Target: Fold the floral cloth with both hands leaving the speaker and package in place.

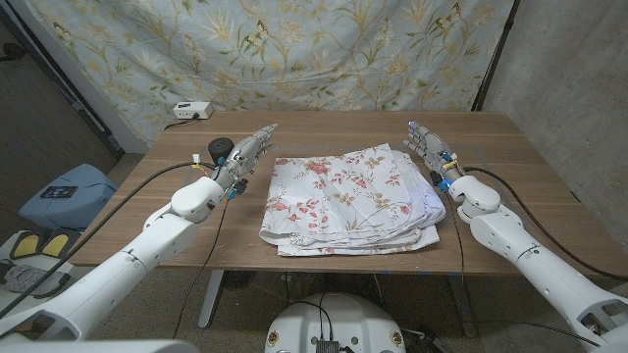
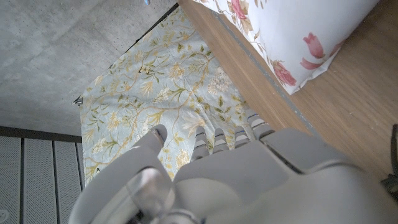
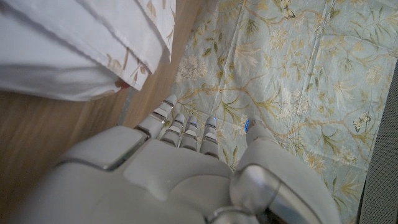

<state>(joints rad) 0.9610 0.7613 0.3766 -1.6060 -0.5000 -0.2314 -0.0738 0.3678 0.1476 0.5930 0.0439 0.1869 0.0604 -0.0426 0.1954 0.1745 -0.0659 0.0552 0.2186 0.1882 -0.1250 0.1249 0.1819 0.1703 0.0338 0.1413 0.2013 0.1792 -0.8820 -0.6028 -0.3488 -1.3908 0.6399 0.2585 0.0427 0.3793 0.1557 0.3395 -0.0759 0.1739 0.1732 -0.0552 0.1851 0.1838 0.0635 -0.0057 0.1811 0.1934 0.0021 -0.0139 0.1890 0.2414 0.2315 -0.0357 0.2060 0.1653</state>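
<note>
At the middle of the surface [image 1: 530, 211] lies the floral cloth [image 1: 348, 199], already in a folded stack with uneven edges. Your left hand [image 1: 240, 157] waits just beside the cloth's left side, fingers straight and apart, holding nothing. Your right hand [image 1: 432, 152] waits near the cloth's right far corner, also spread out and holding nothing. Neither hand touches the cloth.

A small dark round thing, likely the speaker [image 1: 220, 148], sits right by your left hand. You cannot tell where the package is. A white box [image 1: 191, 110] lies at the far left corner.

Be careful here. If you swing your left hand out, it could bump the speaker. If you pinch only the top layer, the stack could slide apart and get messy.
</note>
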